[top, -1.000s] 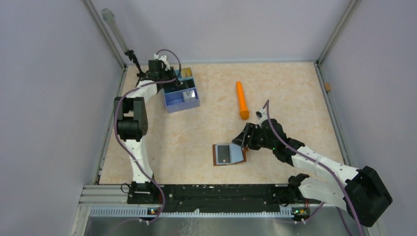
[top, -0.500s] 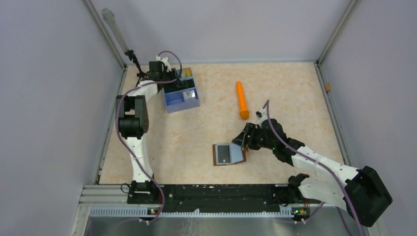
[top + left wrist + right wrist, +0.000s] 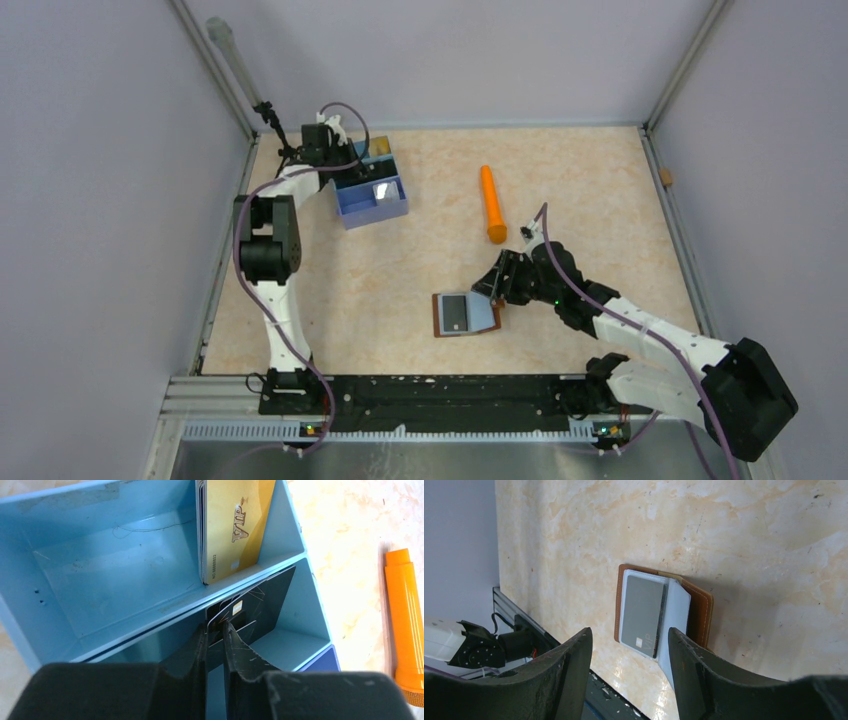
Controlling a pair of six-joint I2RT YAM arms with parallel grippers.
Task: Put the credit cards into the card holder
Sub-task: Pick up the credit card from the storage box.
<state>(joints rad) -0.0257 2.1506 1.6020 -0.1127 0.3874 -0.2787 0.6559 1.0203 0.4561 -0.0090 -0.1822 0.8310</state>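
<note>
1. Credit cards (image 3: 235,535) stand on edge in the blue tray (image 3: 110,580). The left hand (image 3: 215,627) reaches down into the tray's middle compartment, its jaws drawn in to a narrow slit on the edge of a black card (image 3: 232,611). An edge pinch looks like the only way to lift something so thin from a walled pocket.
2. More black cards lean just behind the first in the same compartment. Across the divider, a stack fronted by a gold card (image 3: 240,510) stands upright.
3. The tray's walls and divider hem the fingers in. The next black card sits so close that it may drag up with the first one.
4. An orange cylinder (image 3: 407,625) lies on the counter (image 3: 749,530) to the right of the tray, probably beside the carrying path, not across it.
5. The card holder (image 3: 701,610) lies open, well apart from the tray, towards the near edge and to the right, with a grey card (image 3: 641,610) in it. The right hand (image 3: 629,630) hovers there, jaws wide and holding nothing. I cannot tell whether a finger touches the pale flap.
</note>
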